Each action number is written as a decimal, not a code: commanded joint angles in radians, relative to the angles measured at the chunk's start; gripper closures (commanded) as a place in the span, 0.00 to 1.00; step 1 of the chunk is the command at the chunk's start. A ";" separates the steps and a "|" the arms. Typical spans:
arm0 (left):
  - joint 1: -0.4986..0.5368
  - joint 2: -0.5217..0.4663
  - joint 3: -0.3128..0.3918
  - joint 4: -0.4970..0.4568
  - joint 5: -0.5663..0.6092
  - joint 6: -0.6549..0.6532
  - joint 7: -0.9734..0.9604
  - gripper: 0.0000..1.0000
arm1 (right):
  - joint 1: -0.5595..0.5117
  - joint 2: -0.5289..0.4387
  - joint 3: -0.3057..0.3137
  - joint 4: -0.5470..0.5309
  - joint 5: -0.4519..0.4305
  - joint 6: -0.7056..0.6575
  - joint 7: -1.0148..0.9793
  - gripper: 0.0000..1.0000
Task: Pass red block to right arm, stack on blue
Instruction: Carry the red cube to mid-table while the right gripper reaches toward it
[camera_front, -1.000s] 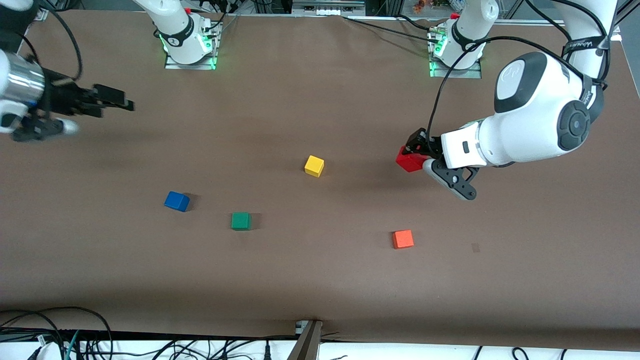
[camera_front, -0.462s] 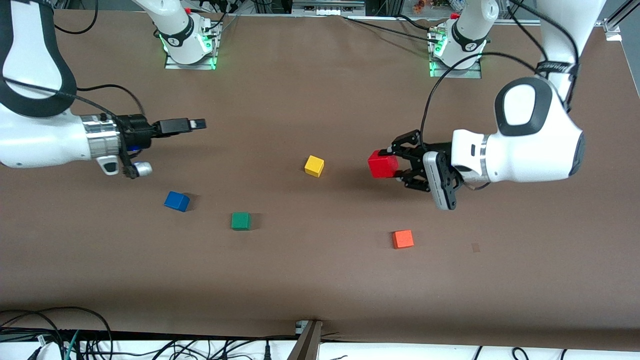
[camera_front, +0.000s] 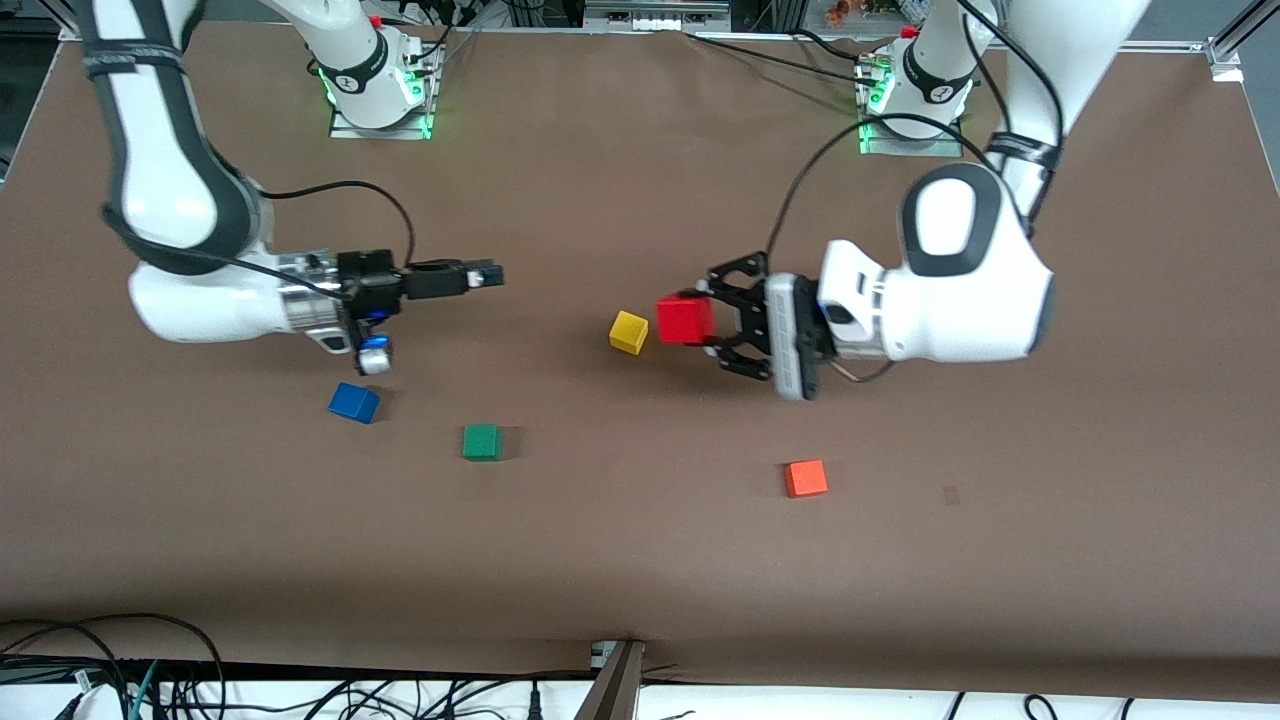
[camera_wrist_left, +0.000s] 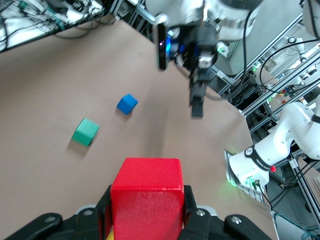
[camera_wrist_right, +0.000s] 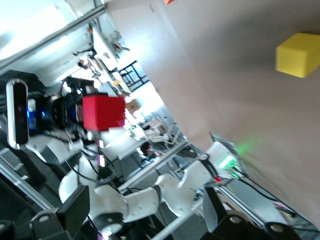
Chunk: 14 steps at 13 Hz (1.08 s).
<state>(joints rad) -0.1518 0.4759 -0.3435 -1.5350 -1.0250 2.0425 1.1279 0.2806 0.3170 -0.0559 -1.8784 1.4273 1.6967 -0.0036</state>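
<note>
Red block (camera_front: 685, 320) clamped in left tool (camera_front: 712, 322) beside yellow cube (camera_front: 629, 332) | right tool (camera_front: 488, 275) spread, empty

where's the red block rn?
Front view: the red block is in the air, clamped in the left gripper beside the yellow cube, pointed toward the open right gripper.

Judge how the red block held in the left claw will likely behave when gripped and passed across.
The red block looks rigid: its edges stay square in the shut left claw. Probably light, since fingertips alone hold it aloft. Flat faces suggest it won't roll, though smooth paint might slip.
</note>
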 joint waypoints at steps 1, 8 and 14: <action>-0.049 0.047 0.006 0.029 -0.084 0.059 0.088 1.00 | 0.060 -0.001 -0.005 -0.048 0.174 0.055 -0.054 0.00; -0.120 0.092 0.006 0.065 -0.113 0.176 0.110 1.00 | 0.081 0.040 0.031 -0.107 0.390 0.061 -0.235 0.00; -0.127 0.125 0.006 0.093 -0.119 0.206 0.165 1.00 | 0.123 0.096 0.030 -0.085 0.522 0.110 -0.299 0.00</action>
<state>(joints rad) -0.2670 0.5810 -0.3426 -1.4802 -1.1059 2.2427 1.2632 0.3757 0.4082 -0.0240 -1.9733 1.8826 1.7751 -0.2813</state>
